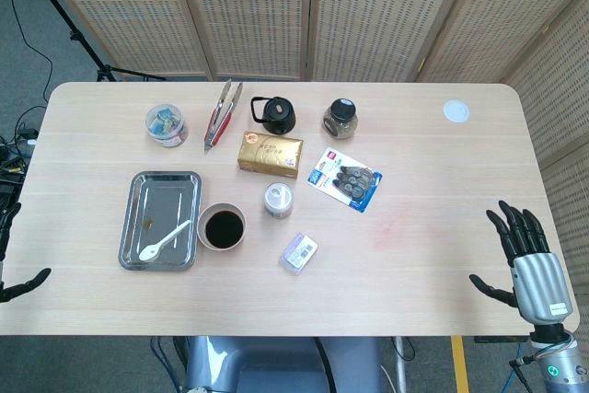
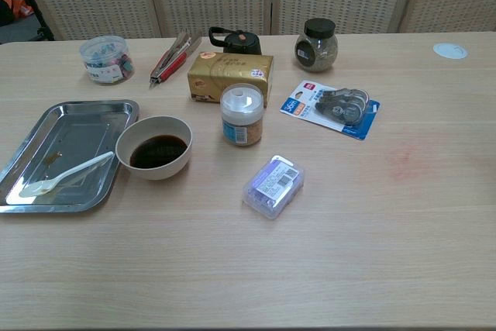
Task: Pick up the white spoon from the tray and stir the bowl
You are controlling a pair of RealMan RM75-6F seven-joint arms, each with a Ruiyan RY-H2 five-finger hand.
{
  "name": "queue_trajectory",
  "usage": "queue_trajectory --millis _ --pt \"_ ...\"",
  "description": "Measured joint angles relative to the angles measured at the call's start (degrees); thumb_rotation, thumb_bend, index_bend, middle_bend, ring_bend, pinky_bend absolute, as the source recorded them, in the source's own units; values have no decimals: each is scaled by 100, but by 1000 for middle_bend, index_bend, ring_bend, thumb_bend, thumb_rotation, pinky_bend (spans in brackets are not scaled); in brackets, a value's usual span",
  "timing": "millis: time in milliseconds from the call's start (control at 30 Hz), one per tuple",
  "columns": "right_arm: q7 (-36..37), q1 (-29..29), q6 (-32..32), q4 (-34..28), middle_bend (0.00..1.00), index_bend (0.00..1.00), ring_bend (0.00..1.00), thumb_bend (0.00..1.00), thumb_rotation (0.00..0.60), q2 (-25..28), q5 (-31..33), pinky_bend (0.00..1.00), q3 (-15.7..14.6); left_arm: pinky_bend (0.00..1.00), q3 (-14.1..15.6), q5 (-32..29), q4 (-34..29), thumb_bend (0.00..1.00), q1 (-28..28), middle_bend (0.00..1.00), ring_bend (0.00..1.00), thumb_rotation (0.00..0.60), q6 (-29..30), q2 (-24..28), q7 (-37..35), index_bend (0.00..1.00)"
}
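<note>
Nearest the robot, the right hand [image 1: 527, 258] hangs at the near right edge of the table [image 1: 433, 264], its fingers spread apart and holding nothing. At the near left edge only a few dark fingertips of the left hand [image 1: 20, 284] reach into the head view, too little to tell whether it is open or closed; the chest view shows neither hand. A little farther in, a small clear box with a purple label [image 2: 273, 185] lies on the bare wood near the middle. To its left sits the metal tray [image 2: 77, 118], and the white spoon [image 2: 66, 175] lies inside it, bowl end toward the near left corner and handle slanting up toward the right rim. Just beside the tray's right edge stands the bowl [image 2: 154, 146], filled with dark liquid. Behind the bowl and to its right is a small jar with a white lid [image 2: 242, 115], and farther right a blue blister pack [image 2: 335, 108] lies flat. Beyond the jar rests a gold box [image 2: 231, 77]. Along the far side, from left to right, stand a clear tub of small colourful items [image 2: 106, 59], red-handled tongs [image 2: 173, 57], a black kettle [image 2: 233, 40], and a glass jar with a black lid [image 2: 316, 45]. A white disc [image 2: 450, 50] lies near the far right corner.
</note>
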Motion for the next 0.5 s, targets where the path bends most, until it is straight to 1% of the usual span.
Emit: queue_trajectory --millis 167,267,367,500 --pt "10 4 -13 -10 0 3 0 0 600 2 -10 0 -14 0 61 140 -22 25 -15 0 0 600 -159 89 -308 71" --pt "28 1 -14 -30 0 3 0 0 600 12 -7 0 -18 0 163 325 -49 27 -68 0 0 600 -296 165 -622 71" --pt "46 2 -25 -46 0 3 0 0 600 25 9 0 -16 0 354 649 -62 29 -174 0 0 600 -480 266 -1228 71" --pt "50 1 -30 -58 0 3 0 0 600 35 12 0 -18 0 701 1226 76 29 -404 0 0 600 -794 321 -2470 71"
